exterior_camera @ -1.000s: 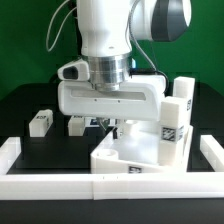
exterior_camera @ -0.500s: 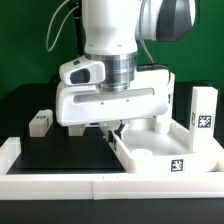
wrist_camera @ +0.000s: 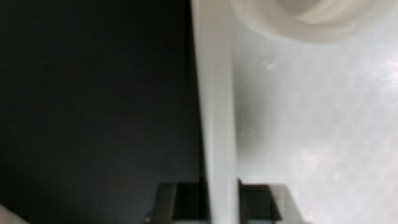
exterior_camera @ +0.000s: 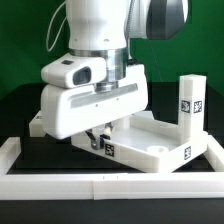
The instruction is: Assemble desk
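Gripper (exterior_camera: 101, 141) clamped on the rim of the desk panel (exterior_camera: 150, 152); the panel sits low at the exterior view's right on the black table (exterior_camera: 45, 160).
Exterior view only: one leg block (exterior_camera: 190, 106) stands upright at the panel's far right corner with its tag showing, and a white bar (exterior_camera: 60, 188) edges the table front; the fingers are mostly hidden. Wrist view only: the thin rim (wrist_camera: 214, 100) runs between two dark pads (wrist_camera: 178, 203), both tight against it, with a round socket (wrist_camera: 329, 10) in the panel floor.

Green backdrop (exterior_camera: 20, 40), black table (exterior_camera: 45, 160), white bars (exterior_camera: 60, 187) edging it.
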Robot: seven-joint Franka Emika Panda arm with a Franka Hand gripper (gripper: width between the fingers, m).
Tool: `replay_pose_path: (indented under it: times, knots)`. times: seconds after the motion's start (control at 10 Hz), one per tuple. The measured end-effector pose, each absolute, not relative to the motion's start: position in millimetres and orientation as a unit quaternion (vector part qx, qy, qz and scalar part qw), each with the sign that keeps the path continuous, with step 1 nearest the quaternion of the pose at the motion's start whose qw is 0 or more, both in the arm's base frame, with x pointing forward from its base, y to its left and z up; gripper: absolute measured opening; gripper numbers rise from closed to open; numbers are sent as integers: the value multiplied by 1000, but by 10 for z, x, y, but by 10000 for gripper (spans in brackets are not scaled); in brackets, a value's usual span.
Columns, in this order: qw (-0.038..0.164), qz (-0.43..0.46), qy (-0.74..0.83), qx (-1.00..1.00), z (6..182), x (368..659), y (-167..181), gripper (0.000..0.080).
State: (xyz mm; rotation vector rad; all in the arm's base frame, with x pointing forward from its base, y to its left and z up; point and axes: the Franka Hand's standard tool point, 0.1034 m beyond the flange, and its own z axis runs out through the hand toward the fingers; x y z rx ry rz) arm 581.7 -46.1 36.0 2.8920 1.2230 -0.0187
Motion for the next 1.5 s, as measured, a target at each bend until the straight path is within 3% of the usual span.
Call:
replay_pose_path:
  times: [0.2, 0.8, 1.1, 1.5]
  knots:
    - [23, -12, 483, 875, 428, 6004, -376, 61]
    - [39, -16, 629, 776, 395, 6034, -501, 60]
    - [42, 18, 646, 762, 397, 6423, -141, 60]
    - [42, 16, 648, 760, 338, 6425, -93, 60]
